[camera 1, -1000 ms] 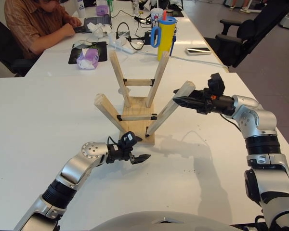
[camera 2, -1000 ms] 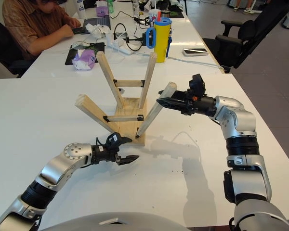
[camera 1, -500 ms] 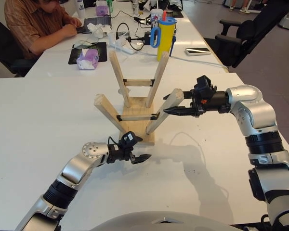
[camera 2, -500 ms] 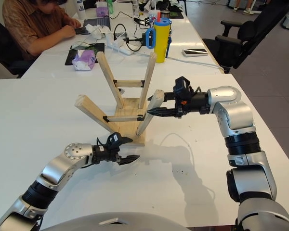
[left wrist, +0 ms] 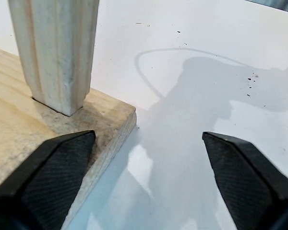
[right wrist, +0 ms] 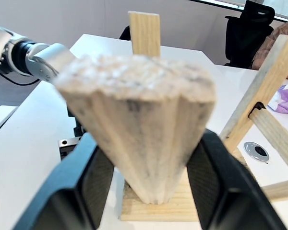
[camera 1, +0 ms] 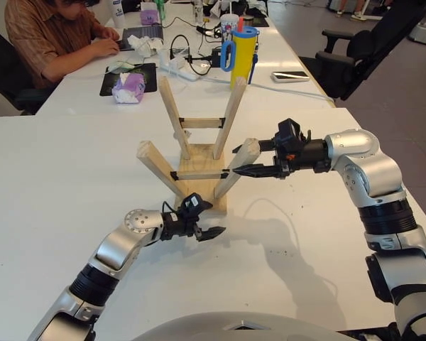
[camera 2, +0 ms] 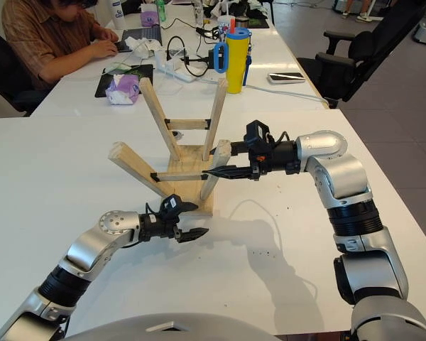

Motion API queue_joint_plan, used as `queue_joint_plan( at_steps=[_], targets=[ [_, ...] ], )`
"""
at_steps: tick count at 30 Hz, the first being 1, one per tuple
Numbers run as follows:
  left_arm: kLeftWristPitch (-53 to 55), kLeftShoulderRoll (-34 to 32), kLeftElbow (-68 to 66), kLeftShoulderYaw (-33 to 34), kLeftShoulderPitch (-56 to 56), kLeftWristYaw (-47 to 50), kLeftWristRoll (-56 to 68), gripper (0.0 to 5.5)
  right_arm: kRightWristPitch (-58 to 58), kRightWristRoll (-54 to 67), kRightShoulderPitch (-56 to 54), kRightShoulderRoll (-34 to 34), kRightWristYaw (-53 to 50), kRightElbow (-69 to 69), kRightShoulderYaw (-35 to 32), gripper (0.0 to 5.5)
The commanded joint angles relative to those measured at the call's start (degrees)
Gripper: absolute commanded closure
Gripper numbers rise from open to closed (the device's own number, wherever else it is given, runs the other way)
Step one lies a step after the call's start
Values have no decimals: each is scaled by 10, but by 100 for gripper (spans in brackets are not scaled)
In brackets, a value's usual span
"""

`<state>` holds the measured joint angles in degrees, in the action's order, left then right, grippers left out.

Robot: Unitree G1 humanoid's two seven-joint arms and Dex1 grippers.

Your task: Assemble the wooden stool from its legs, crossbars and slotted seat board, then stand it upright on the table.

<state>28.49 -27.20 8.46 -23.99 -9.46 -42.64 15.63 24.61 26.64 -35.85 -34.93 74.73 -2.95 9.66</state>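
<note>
The wooden stool lies upside down on the white table, its slotted seat board point(camera 1: 199, 186) flat and its legs pointing up, joined by crossbars point(camera 1: 202, 122). My right gripper point(camera 1: 236, 162) is shut on the top end of the front right leg point(camera 1: 248, 149), which leans outward; the right wrist view has that leg point(right wrist: 144, 120) between both fingers point(right wrist: 86, 191). My left gripper point(camera 1: 202, 226) stands open low on the table at the seat board's near corner. In the left wrist view the board's corner point(left wrist: 33, 139) and the leg's foot point(left wrist: 57, 52) lie beside one finger point(left wrist: 43, 172).
Behind the stool stand a yellow bottle point(camera 1: 243, 55), a purple tissue pack point(camera 1: 130, 87), cables and a phone point(camera 1: 291, 76). A black office chair point(camera 1: 348, 57) is off the table's far right. Bare white table point(camera 1: 305, 256) stretches in front and to both sides.
My right gripper has swung leftward with the front right leg's top, bringing that leg more upright and closer to the other legs. The left gripper has stayed by the board's corner.
</note>
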Motion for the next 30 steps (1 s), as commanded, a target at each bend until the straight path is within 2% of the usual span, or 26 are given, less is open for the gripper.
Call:
queue_joint_plan(
  at_steps=[1, 12, 16, 17, 21, 25, 28, 30],
  targets=[
    [27, -5, -46, -17, 23, 4, -30, 135, 82, 2, -11, 26, -7, -36, 34, 346],
    [30, 1, -71, -19, 19, 14, -49, 135, 9, -65, 28, 6, 13, -35, 94, 346],
    [35, -1, -74, -18, 19, 15, -54, 135, -22, -65, 38, 12, 0, -22, 95, 346],
    [35, -2, -76, -20, 18, 14, -56, 135, -27, -61, 34, 19, -18, -31, 80, 310],
    [42, -4, -83, -20, 17, 18, -60, 135, -13, -40, 28, 20, -41, -40, 32, 252],
    [49, -1, -96, -14, 14, 31, -64, 135, -1, -52, 50, -9, -39, -36, 17, 191],
    [47, 0, -106, -13, 10, 38, -71, 135, -8, -65, 104, -57, -25, -34, 4, 191],
    [46, -1, -108, -9, 11, 38, -69, 135, 7, -39, 131, -74, -24, -32, -37, 214]
  ],
)
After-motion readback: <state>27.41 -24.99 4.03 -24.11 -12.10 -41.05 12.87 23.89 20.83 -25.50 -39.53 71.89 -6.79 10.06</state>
